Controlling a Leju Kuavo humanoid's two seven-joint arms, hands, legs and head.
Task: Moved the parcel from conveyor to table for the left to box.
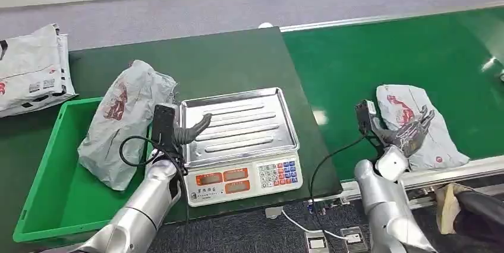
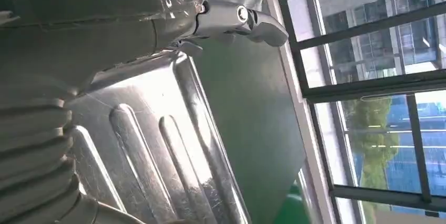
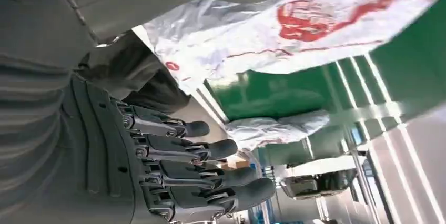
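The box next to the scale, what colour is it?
Bright green box, clearest in the head view.

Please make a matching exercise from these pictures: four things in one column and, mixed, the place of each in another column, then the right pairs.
Things:
1. steel scale tray
2. parcel with red print
3. grey parcel
4. right hand

Places:
A. leaning over the rim of the green bin
B. on the green conveyor
C. over the conveyor parcel
D. on the scale

Pairs: 1-D, 2-B, 3-A, 4-C

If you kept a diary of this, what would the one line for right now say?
right hand: open, at parcel on conveyor | left hand: open over scale | second parcel: on bin edge
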